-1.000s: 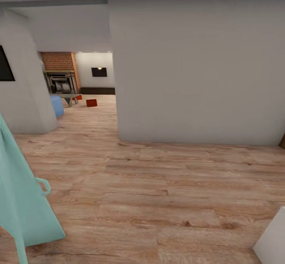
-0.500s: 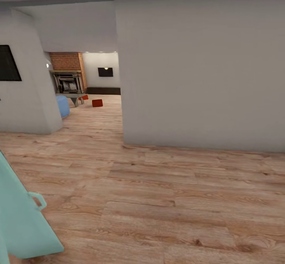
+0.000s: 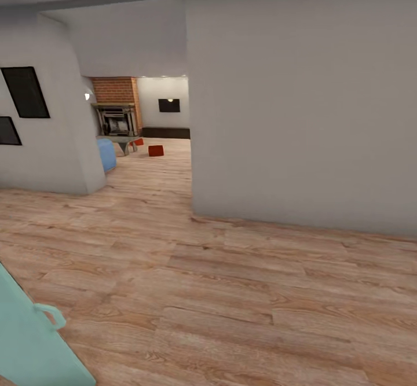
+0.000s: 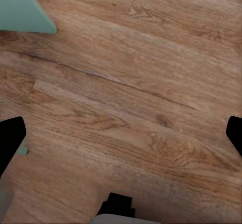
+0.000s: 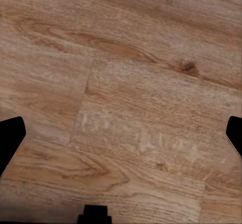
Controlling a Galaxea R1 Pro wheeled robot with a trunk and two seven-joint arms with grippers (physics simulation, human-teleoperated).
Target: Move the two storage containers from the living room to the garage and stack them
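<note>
Head view: whole picture has slid rightward against the two earlier ones, so the camera has turned left, not the room; wall [image 3: 301,102] corner now sits nearer centre; doorway to the living room more open. One bin [image 3: 156,150] on the plank floor [image 3: 231,293] far down the passage; second bin [image 3: 139,141] just beyond, by the grey surface [image 3: 119,141] leg, partly hidden. Fireplace [image 3: 119,120] behind; teal object [image 3: 35,345] lower in the corner than before.

Left wrist view: left hand [image 4: 121,138] spread wide, fingertips at both edges, nothing between them; planks below, teal corner [image 4: 22,10] near.

Right wrist view: right hand [image 5: 121,138] likewise wide and empty over planks.

Judgement: robot lining up on the doorway; both bins well ahead, untouched; fetch not yet begun.
</note>
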